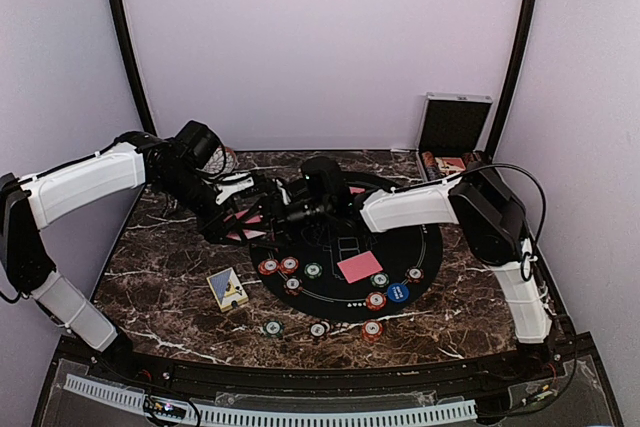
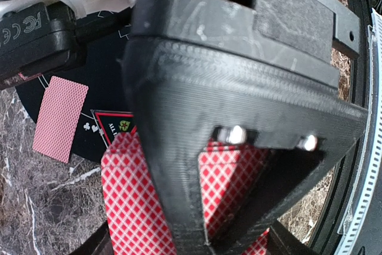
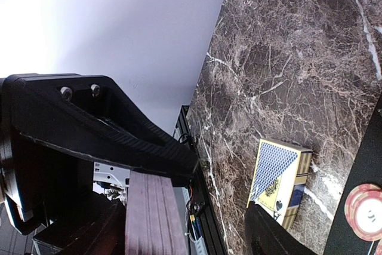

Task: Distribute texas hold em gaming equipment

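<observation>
Above: round poker chips [image 1: 375, 300] ring the black round mat [image 1: 425, 247], two red-backed cards lie dealt, more to deal. Left wrist: left gripper [image 2: 155, 231] jaws clamp the red-checked deck [image 2: 125, 207] above the marble desk [image 2: 36, 207]. Right wrist: right gripper [image 3: 149, 201] jaws, cannot tell.

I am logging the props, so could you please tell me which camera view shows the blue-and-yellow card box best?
The right wrist view: the card box appears large, its pattern sharp. The top external view shows it small, lying left of the black mat. The left wrist view misses it.
</observation>
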You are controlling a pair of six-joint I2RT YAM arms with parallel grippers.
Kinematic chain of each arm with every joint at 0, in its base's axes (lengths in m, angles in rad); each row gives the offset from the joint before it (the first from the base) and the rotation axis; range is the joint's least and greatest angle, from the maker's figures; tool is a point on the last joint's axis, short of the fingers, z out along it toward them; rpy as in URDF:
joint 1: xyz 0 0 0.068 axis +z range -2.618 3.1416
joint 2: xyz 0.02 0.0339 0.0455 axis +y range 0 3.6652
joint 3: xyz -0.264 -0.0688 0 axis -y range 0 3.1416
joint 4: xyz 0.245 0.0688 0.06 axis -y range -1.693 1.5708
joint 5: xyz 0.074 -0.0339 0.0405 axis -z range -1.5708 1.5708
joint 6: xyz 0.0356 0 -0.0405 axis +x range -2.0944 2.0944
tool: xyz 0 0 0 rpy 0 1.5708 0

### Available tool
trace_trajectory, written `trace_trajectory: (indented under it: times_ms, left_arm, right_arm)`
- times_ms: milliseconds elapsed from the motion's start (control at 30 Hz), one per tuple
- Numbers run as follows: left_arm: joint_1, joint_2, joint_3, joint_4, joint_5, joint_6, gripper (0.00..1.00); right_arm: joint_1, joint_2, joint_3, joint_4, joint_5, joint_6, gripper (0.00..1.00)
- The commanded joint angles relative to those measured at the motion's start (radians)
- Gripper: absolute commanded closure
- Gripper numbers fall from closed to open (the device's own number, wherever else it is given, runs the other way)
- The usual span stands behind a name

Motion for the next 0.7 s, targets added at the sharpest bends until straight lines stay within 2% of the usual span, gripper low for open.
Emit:
trace_trajectory:
  times_ms: [0, 333, 667]
  left_arm:
    - [0.006, -0.018, 0.027, -0.016, 0.035, -0.004, 1.00]
    - [0.006, -0.018, 0.022, -0.013, 0.033, -0.004, 1.00]
    - [0.006, -0.018, 0.012, -0.010, 0.023, -0.002, 1.00]
  right_arm:
    - [-0.020, -0.022, -0.012, -0.064, 0.030, -0.043, 0.34]
    - [-0.062, -0.117, -0.103, -0.081, 0.034, -0.078, 0.48]
    - [-0.063, -0.178, -0.115, -0.033, 0.016, -0.044, 0.68]
